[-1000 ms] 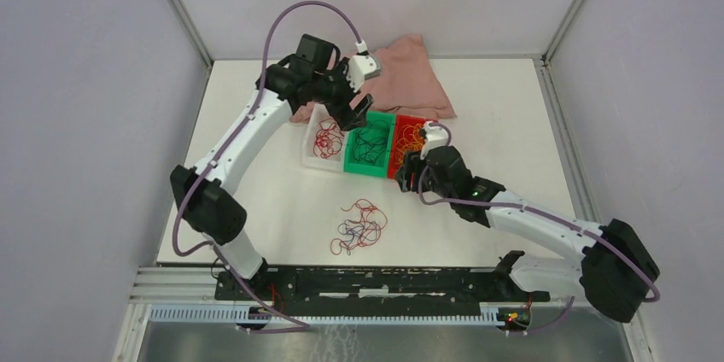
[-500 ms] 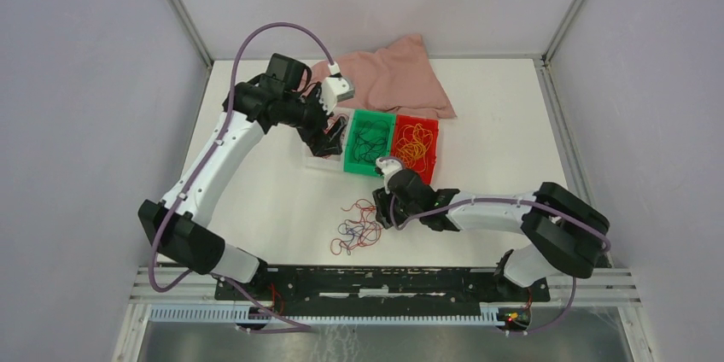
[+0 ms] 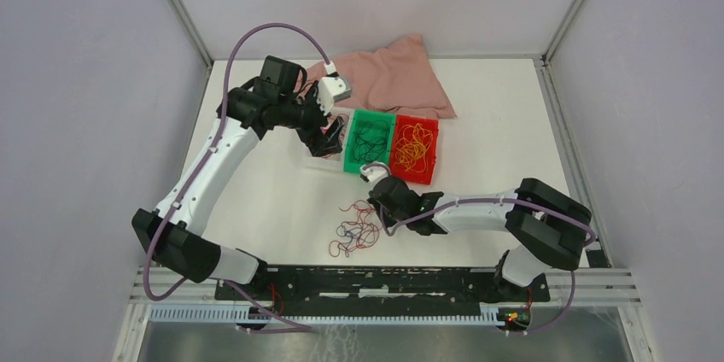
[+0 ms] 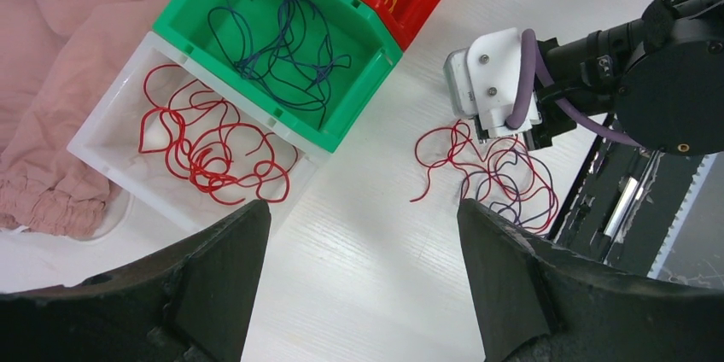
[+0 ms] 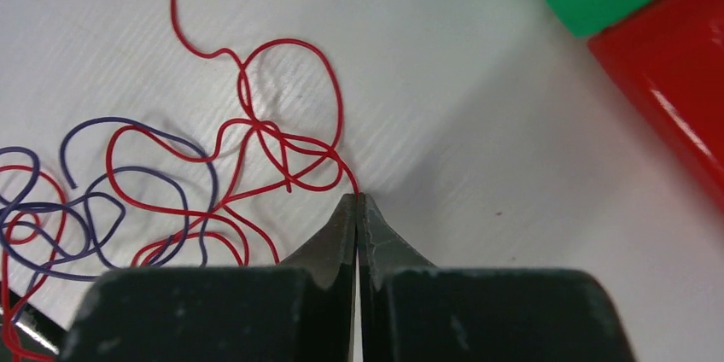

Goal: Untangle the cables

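The loose cables (image 3: pixel 353 230) lie as a red and purple tangle on the white table in front of the bins; in the right wrist view the tangle (image 5: pixel 145 200) spreads left of the fingers. My right gripper (image 3: pixel 374 205) is down at the tangle's right edge, and its jaws (image 5: pixel 357 197) are shut, pinching a red cable (image 5: pixel 290 136). My left gripper (image 4: pixel 363 238) hovers open and empty above the table beside the white bin, with the tangle (image 4: pixel 499 176) to its right.
Three bins stand in a row: a white bin (image 4: pixel 102 136) with red cables, a green bin (image 3: pixel 369 161) with dark blue ones, a red bin (image 3: pixel 431 144) with yellow ones. A pink cloth (image 3: pixel 397 80) lies behind them.
My right arm swung from the red bin down to the tangle and its jaws closed on a red strand. My left arm drew back left from over the bins, staying open.
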